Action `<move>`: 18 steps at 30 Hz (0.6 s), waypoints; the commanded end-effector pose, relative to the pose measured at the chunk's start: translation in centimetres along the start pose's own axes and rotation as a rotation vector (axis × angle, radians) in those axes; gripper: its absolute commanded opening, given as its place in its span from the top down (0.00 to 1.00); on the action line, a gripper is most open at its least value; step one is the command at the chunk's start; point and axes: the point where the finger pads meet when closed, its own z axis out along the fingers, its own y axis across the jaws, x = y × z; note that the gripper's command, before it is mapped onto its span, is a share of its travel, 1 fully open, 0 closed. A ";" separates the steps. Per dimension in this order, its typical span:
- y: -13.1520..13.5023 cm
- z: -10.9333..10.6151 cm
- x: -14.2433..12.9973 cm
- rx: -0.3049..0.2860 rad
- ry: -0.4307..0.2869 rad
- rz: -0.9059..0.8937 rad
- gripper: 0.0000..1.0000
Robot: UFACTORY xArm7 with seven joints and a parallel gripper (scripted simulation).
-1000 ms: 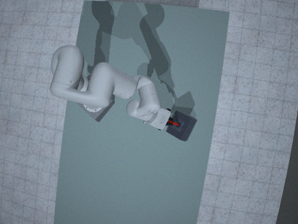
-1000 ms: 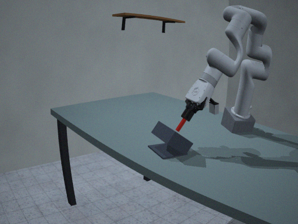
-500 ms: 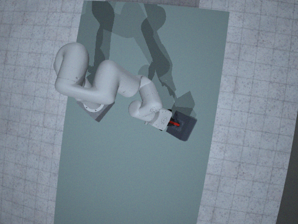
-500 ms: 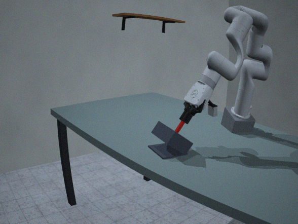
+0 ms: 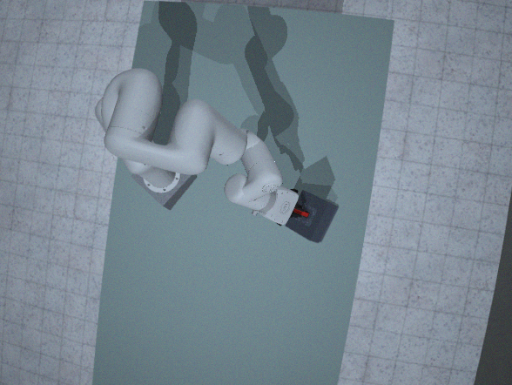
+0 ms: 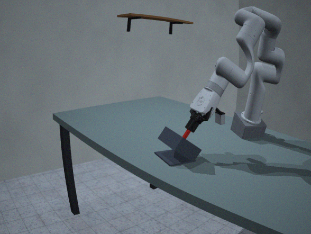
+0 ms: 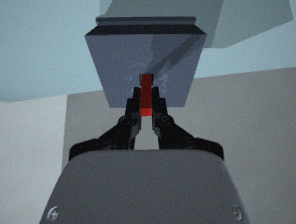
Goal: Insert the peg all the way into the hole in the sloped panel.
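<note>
My gripper (image 7: 146, 96) is shut on a red peg (image 7: 145, 95). The peg points at the dark grey sloped panel (image 7: 145, 67), and its far end meets the panel's face at the hole. In the side view the gripper (image 6: 194, 124) is tilted down over the sloped panel (image 6: 174, 141), and a short length of the peg (image 6: 186, 134) shows between the fingers and the panel. From above, the peg (image 5: 301, 212) lies between the wrist and the panel (image 5: 315, 215). I cannot tell how deep the peg sits.
The panel stands on a flat dark base plate (image 6: 167, 156) on the green table. The arm's grey base block (image 6: 248, 128) stands at the back right. A wooden shelf (image 6: 154, 18) hangs on the wall.
</note>
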 end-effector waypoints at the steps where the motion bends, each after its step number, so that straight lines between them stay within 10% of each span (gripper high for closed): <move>1: 0.0 0.4 -0.1 -0.001 -0.002 0.001 1.00; 16: 0.0 0.5 -0.1 0.000 -0.002 0.001 1.00; 18: 0.0 0.5 -0.1 0.000 -0.002 0.001 0.85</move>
